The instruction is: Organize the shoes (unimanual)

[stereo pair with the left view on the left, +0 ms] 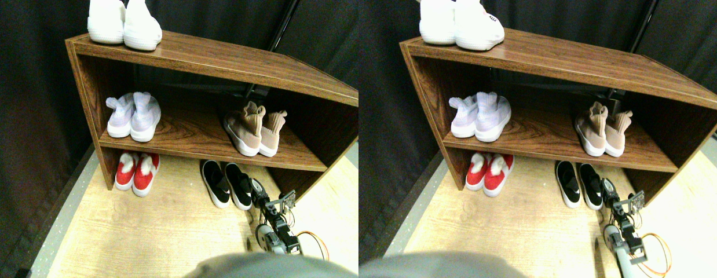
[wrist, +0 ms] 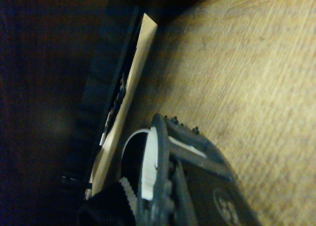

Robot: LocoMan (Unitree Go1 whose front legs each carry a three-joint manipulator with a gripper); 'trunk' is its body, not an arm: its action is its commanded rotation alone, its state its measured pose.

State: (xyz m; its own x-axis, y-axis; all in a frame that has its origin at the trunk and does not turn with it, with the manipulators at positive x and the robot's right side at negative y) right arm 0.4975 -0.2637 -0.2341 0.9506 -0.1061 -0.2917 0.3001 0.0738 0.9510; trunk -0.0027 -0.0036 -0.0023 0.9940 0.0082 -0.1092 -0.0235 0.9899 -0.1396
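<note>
Shelving: a brown wood shelf stands on the floor. It has a top board, a middle board and an open space at the bottom.
Floor: light wood planks lie in front of the shelf and run under it.
Curtain: a dark curtain hangs behind and beside the shelf.
White shoes: one pair sits on the top board at the left end, side by side.
Pale shoes: a light purple pair sits on the middle board, at the left.
Tan shoes: this pair sits on the middle board, at the right. The two touch, and their sock tops flop over.
Red shoes: a red pair with white fluff sits on the floor under the shelf, at the left.
Black shoes: a black pair with white soles sits on the floor, partly under the shelf at the right. The two lie close together.
Arm: the right arm comes in low from the right. An orange wire loops beside it.
Gripper: the right gripper is down by the floor, right beside the outer black shoe. I cannot tell if it is gripping or let go. In the wrist view a white edge and some black cloth show next to it.
</note>
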